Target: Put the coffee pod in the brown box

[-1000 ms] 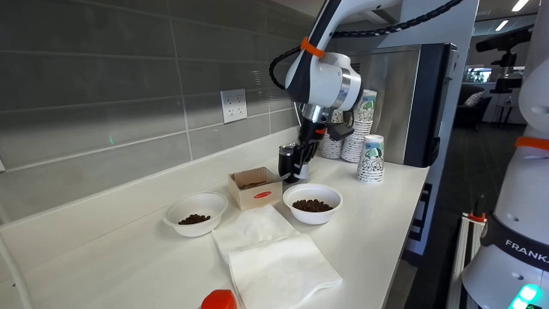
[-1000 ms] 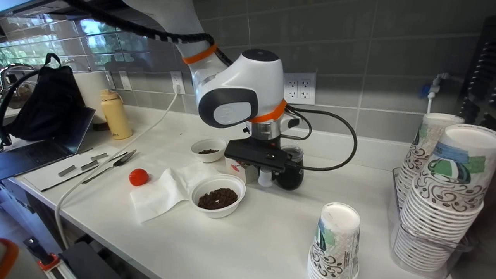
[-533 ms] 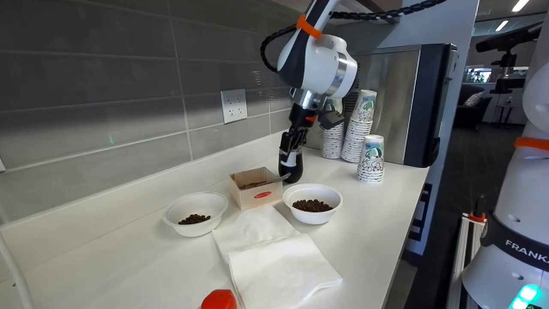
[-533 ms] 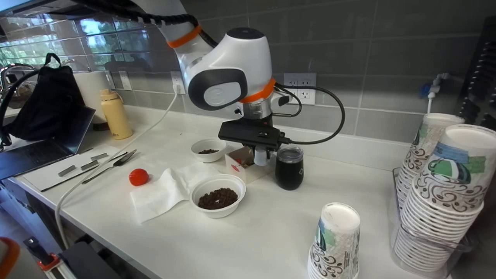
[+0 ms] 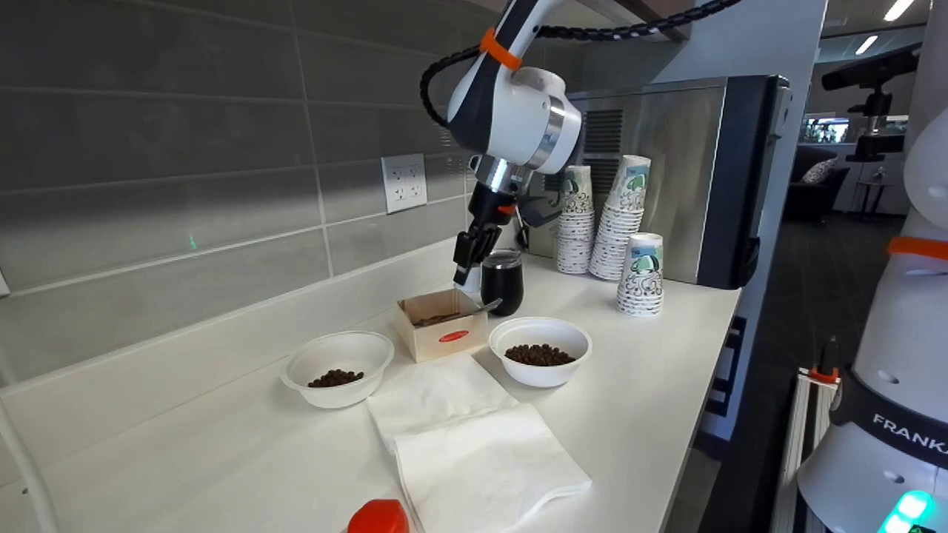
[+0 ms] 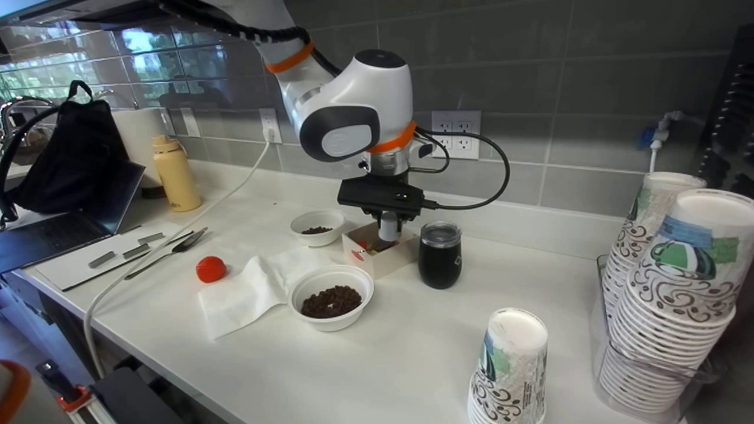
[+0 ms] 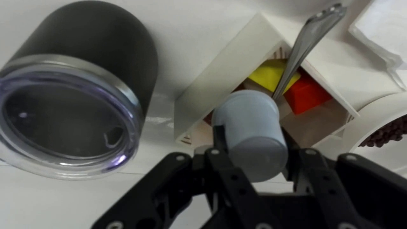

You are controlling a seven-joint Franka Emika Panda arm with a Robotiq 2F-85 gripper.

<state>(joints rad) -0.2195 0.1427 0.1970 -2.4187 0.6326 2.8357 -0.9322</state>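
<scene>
Because the coffee pod (image 7: 251, 124) hangs in the air, the next move turns on how it stands to the brown box (image 7: 222, 76). Wrist view: pod overlaps the 8 o'clock part of the box's opening; the opening's middle lies about 2 o'clock from it. Pod's long axis runs roughly 12 to 6, leaning a little to 11 and 5. Pincer (image 7: 254, 140) pinches the pod by its sides, at 3 and 9; only one arm here. In an exterior view the pod (image 5: 472, 280) shows above the box, about 1 o'clock from its centre. Whether all of it is over the opening, cannot tell.

Judgement: carry nearly done, release to come. Likely needs a slight shift toward 2 o'clock of the wrist view, then down and let go. Possible snag: metal handle (image 7: 295, 54) sticking out of the box toward 1 o'clock. Yellow piece (image 7: 270, 74) and red piece (image 7: 306, 93) inside may tip the pod on landing.

Farther out: black tumbler (image 7: 95, 35) at 9 o'clock from the box, white bowl (image 7: 365, 122) near 4. Box, tumbler, bowl stand on the tabletop (image 6: 412, 353).
</scene>
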